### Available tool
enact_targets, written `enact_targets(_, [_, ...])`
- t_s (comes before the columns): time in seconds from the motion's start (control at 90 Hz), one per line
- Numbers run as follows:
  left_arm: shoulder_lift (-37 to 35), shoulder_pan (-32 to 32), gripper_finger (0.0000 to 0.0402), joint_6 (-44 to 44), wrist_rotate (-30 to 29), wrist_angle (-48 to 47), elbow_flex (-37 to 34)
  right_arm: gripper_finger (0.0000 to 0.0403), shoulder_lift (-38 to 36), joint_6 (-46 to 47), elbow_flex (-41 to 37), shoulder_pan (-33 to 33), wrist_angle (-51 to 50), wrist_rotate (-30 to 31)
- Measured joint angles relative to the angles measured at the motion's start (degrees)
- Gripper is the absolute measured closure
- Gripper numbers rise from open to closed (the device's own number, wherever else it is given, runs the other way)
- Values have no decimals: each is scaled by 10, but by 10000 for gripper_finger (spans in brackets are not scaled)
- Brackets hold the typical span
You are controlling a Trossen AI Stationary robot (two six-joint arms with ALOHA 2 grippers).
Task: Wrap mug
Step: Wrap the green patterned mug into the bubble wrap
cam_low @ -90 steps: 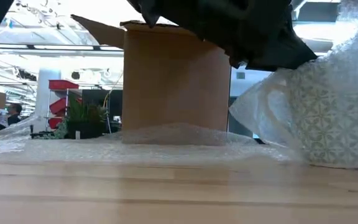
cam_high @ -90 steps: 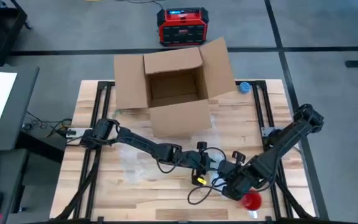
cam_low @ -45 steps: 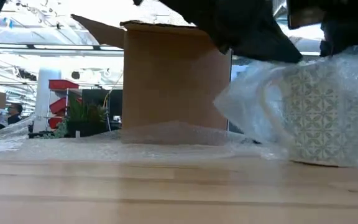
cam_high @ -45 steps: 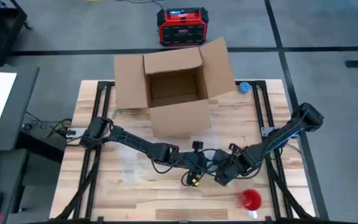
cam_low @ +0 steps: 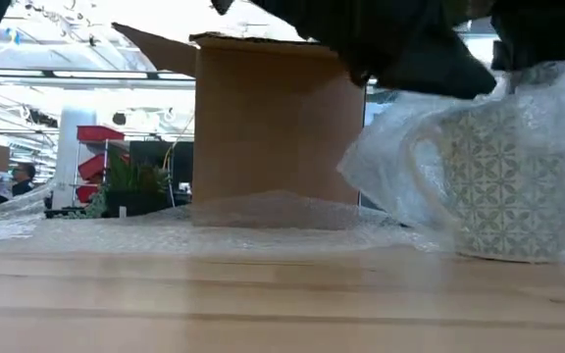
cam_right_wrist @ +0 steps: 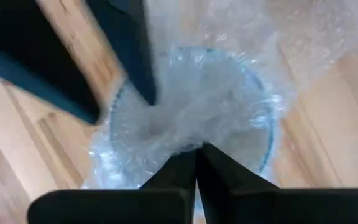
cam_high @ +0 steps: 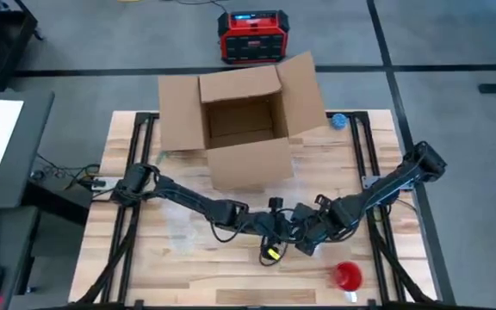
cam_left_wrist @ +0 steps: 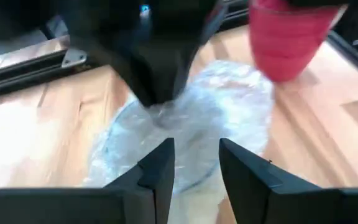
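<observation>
The left arm reaches from its base at nine o'clock toward the table's centre, its left gripper (cam_high: 284, 231) low at about six o'clock, fingers (cam_left_wrist: 157, 177) parted with a gap between them. The right arm stretches in from three o'clock, its right gripper (cam_high: 306, 244) just beside the left one, near touching, fingers (cam_right_wrist: 179, 171) pressed together, tips meeting
</observation>
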Motion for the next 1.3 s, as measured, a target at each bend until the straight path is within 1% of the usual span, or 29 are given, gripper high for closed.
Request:
enact_targets(0.211, [2,6,295,-15,-2,-3,0,403,-1,2,54,16,-30,4])
enact_targets(0.344, [2,7,295,-17,-3,-4,0,403,-2,0,68,28,-28,53])
enact_targets(0.433, [2,7,295,-17,-3,-4,0,403,3,-3,66,24,-28,55])
enact_targets(0.511, [2,7,295,-17,-3,-6,0,403,11,-3,44,12,-15,52])
enact_targets(0.567, [0,4,295,-17,-4,-10,0,403,13,-3,16,2,2,35])
enact_targets(0.711, [-18,-4,295,-17,-10,-68,-1,403,11,-16,-67,-24,94,6])
enact_targets(0.811, [-25,-12,295,-16,-24,-103,0,403,9,-35,-104,-45,139,-27])
enact_targets(0.889, [-24,-19,295,-4,-44,-113,-1,403,9,-46,-117,-55,158,-35])
enact_targets(0.967, [-28,-20,295,3,-58,-117,-1,403,9,-52,-118,-61,155,-39])
enact_targets(1.089, [-40,-23,295,2,-63,-133,-2,403,9,-59,-109,-59,138,-42])
enact_targets(1.3, [-80,-28,295,-7,-81,-165,-2,403,4,-63,-55,-39,68,-34])
